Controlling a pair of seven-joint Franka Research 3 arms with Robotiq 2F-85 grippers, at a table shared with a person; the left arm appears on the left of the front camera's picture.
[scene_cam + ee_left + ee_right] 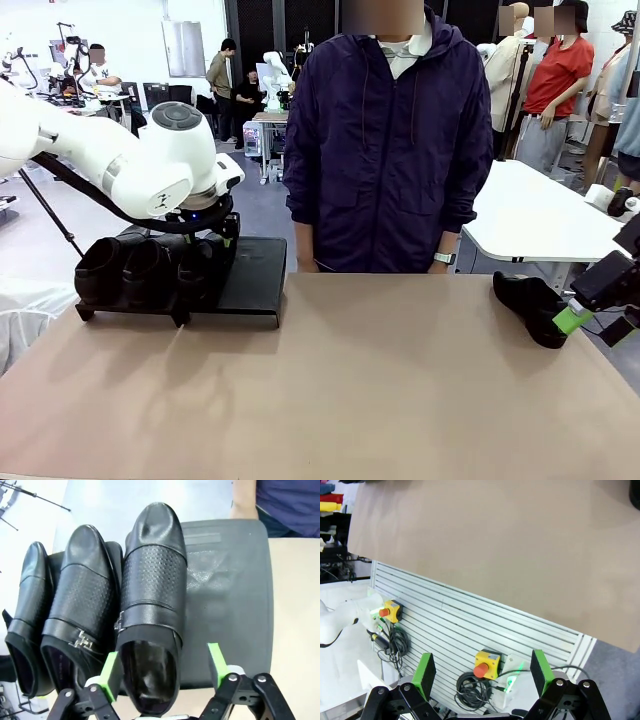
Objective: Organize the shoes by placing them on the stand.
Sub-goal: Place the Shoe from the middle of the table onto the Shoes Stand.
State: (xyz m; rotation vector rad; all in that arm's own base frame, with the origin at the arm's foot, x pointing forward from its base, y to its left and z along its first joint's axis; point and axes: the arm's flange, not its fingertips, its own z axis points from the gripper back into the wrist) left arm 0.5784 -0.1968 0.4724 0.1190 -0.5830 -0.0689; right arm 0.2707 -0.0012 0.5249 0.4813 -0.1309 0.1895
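My left fingers [111, 672] spread, loose astride third shoe [152, 605]; it sits tight against its neighbour, I reckon to leave room on stand [230, 580]; right fingers [425, 675] spread, empty; last shoe [535, 308] at three o'clock.

Left arm [150, 165]: glossy white rounded shell, grey round cap on the joint, blue light at the wrist.
Left pincer [163, 667], right pincer [482, 672]: black linkages, silver pivot screws, green pads [110, 672].
Person [380, 120]: dark purple hooded zip jacket [385, 190], white collar, wristwatch [444, 258].

Left claw [163, 667] gapes around one shoe [152, 595] on the stand [230, 595].
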